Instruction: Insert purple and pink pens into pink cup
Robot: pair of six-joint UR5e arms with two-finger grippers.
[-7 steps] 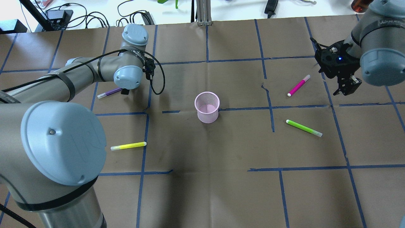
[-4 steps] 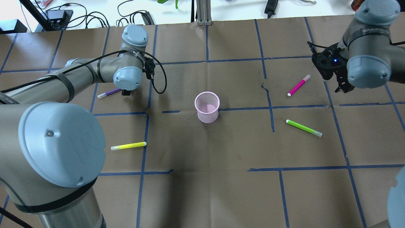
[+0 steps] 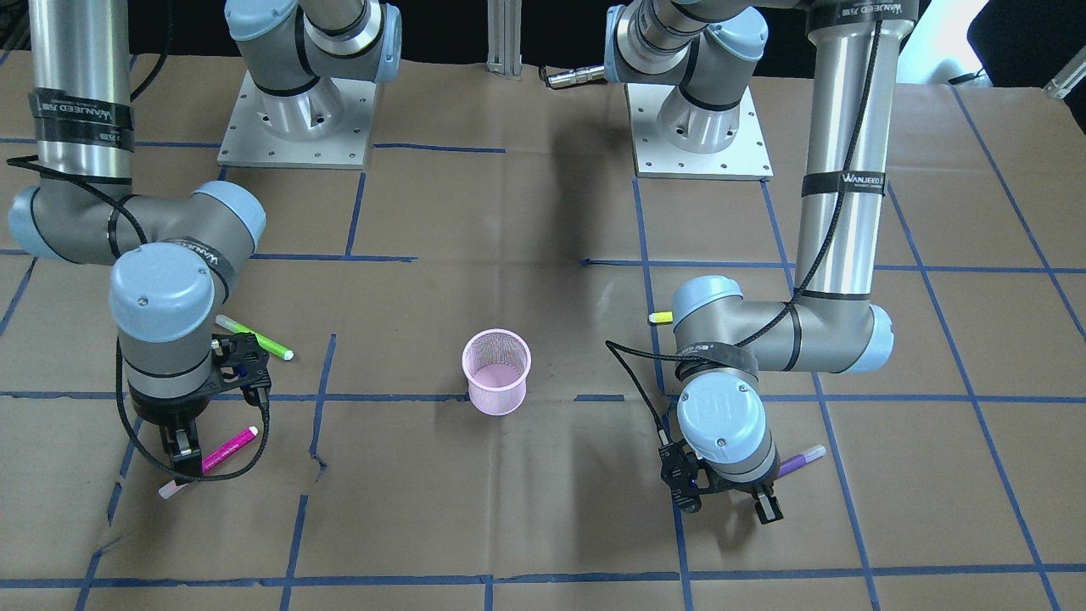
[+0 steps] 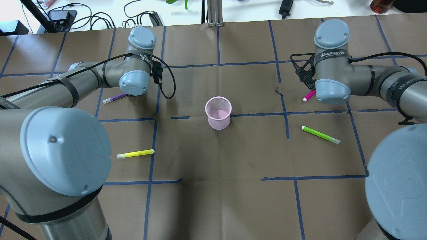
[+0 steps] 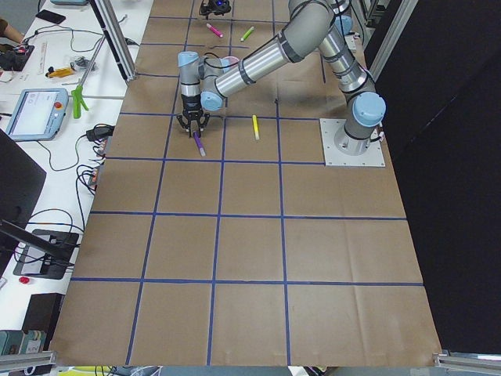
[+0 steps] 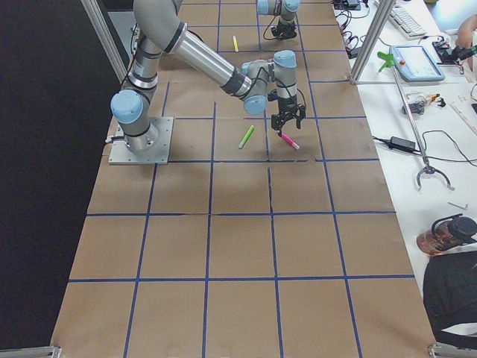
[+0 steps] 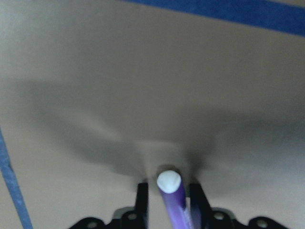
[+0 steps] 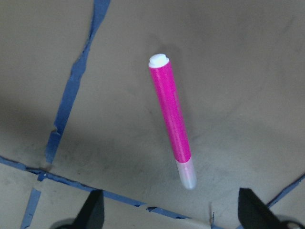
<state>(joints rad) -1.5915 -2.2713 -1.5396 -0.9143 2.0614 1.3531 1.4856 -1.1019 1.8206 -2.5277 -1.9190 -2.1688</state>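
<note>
The pink mesh cup (image 4: 218,113) stands upright mid-table. The purple pen (image 4: 115,97) lies to its left. My left gripper (image 7: 169,191) is down at the table and open, with one finger on each side of the pen and small gaps showing in the left wrist view. The wrist hides it in the overhead view. The pink pen (image 8: 171,124) lies to the right of the cup, and only its tip (image 4: 308,96) shows overhead. My right gripper (image 3: 182,445) hangs above the pink pen, open wide and empty.
A yellow pen (image 4: 135,153) lies at front left and a green pen (image 4: 320,134) at front right of the cup. Blue tape lines cross the brown paper. The arm bases (image 3: 293,127) stand at the robot's edge of the table.
My right arm has swung left from the table's right edge to above the pink pen, and now hides most of it overhead. My left arm has barely moved.
</note>
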